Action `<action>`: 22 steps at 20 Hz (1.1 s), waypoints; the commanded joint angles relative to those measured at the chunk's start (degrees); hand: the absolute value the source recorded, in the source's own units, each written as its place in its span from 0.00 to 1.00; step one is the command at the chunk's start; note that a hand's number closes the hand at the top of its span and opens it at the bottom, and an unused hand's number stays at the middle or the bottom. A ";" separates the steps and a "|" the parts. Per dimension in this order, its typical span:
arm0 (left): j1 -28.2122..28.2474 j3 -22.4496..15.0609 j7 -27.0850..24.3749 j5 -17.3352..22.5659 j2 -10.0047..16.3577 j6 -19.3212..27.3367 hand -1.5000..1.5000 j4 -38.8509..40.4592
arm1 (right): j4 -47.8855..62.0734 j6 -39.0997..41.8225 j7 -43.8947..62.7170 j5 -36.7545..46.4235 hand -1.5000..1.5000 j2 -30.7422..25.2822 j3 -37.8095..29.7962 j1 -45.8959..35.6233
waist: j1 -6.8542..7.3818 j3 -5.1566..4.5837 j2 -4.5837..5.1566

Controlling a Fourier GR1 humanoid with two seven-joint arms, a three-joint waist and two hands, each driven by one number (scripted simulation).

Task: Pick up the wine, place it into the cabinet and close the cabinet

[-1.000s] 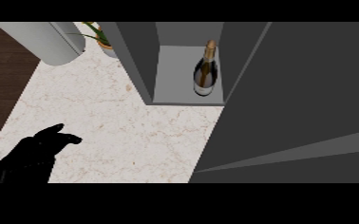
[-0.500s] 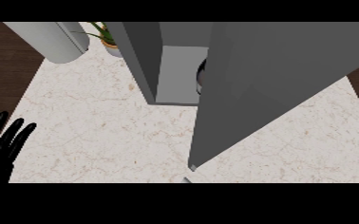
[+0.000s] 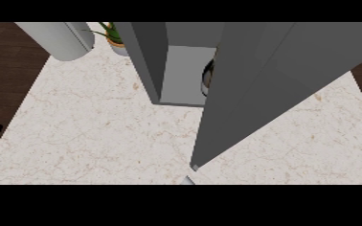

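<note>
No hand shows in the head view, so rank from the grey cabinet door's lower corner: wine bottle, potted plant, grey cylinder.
1. Dark wine bottle, inside the cabinet, behind the door.
2. Green potted plant, left of the cabinet, at the back.
3. Pale grey cylinder, far back left.

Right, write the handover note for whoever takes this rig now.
Left hand and right hand: neither shows in the head view.
The wine is inside the cabinet; only a sliver of it shows past the door.
The door is partly shut, with a gap open along its left edge.
Done: wine placed.
Left: push the door fully closed.
</note>
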 commanded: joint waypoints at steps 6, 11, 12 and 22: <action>2.95 4.59 -0.83 0.75 1.55 -10.28 0.00 7.12 | 19.89 -8.66 -0.73 -1.34 1.00 9.34 -7.88 -20.16 | 0.09 0.01 0.65; 5.48 8.18 0.34 1.42 3.17 -12.76 0.00 8.30 | 33.11 -5.81 -3.75 -8.54 1.00 9.56 -18.18 -31.66 | 0.18 0.21 0.81; 4.32 8.95 0.83 2.41 2.63 -13.49 0.00 8.72 | 36.19 -5.38 -5.47 -11.65 1.00 9.58 -19.83 -33.18 | 0.35 0.19 1.05; 6.32 14.62 3.66 2.49 1.92 -18.00 0.00 12.80 | 54.50 14.76 -11.75 -28.12 1.00 9.64 -25.40 -39.81 | -0.39 0.20 1.22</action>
